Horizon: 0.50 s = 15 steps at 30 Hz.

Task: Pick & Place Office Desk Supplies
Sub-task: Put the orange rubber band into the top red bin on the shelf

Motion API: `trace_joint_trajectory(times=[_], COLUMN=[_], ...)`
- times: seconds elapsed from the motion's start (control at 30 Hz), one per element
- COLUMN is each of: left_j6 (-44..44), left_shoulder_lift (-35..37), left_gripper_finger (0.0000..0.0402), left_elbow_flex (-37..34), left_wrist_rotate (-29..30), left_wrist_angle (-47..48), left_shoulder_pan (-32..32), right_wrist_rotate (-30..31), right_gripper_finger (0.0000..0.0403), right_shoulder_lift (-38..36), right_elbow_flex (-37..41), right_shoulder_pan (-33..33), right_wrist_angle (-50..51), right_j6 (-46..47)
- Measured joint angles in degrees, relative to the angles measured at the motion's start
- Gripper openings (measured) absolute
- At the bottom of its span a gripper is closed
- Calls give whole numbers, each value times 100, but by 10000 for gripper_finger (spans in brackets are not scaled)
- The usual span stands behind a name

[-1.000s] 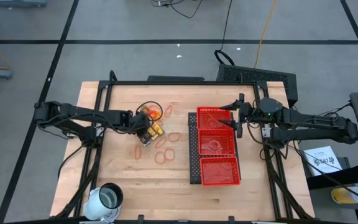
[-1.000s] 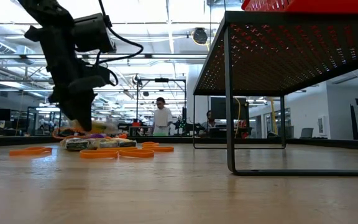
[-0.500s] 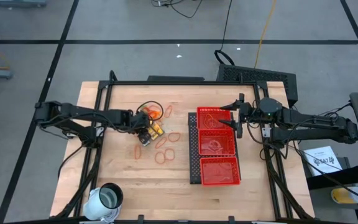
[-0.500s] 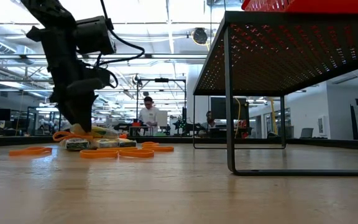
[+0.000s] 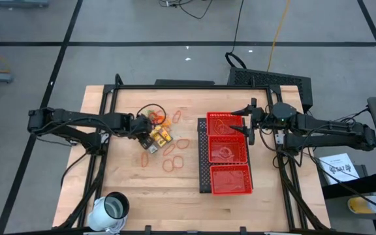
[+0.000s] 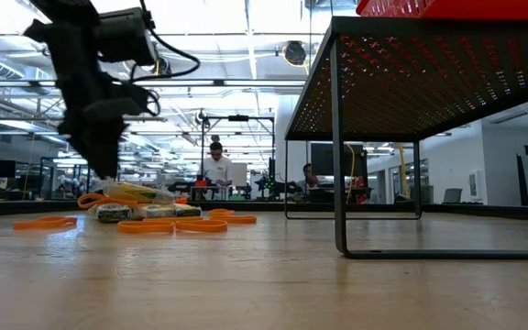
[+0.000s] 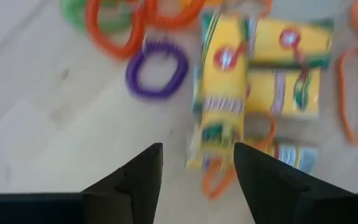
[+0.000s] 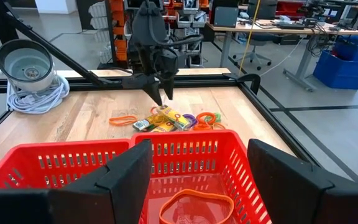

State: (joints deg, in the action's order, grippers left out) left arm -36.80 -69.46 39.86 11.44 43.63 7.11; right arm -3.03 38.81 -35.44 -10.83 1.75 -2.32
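The left claw [image 5: 142,131] has lifted off the yellow packets [image 5: 160,136] at the desk's [image 5: 136,189] upper left of centre, open and empty; the grab seems missed. The right claw [image 5: 249,121] waits open over the red mesh tray [image 5: 229,191].

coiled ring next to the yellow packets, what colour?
Purple. The coiled ring lies beside the yellow packets, clearest in the left wrist view.

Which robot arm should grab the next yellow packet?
The left one, probably. Its tool hangs open and empty right above the yellow packets and rubber bands. The right tool waits open over the red tray, far from that pile.
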Motion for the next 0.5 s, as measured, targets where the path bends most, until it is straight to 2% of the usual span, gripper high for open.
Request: trace_joint_trajectory(times=[0.13, 0.27, 0.5], left_j6=[-403, -514, -490], left_shoulder_lift=[7, -116, -143], left_gripper_finger=[204, 202, 186], left_elbow_flex=[-96, -413, -772], left_wrist_rotate=[-186, -463, -234], left_wrist_angle=[197, -14, -590], left_shoulder_pan=[-177, -325, -338], right_wrist_rotate=[0, 0, 0], right_gripper_finger=[254, 254, 254], right_shoulder_lift=[0, 2, 1], right_elbow_flex=[0, -1, -2], right_shoulder_pan=[0, 0, 0], right_wrist_angle=[1, -1, -25], right_j6=[-8, -32, -77])
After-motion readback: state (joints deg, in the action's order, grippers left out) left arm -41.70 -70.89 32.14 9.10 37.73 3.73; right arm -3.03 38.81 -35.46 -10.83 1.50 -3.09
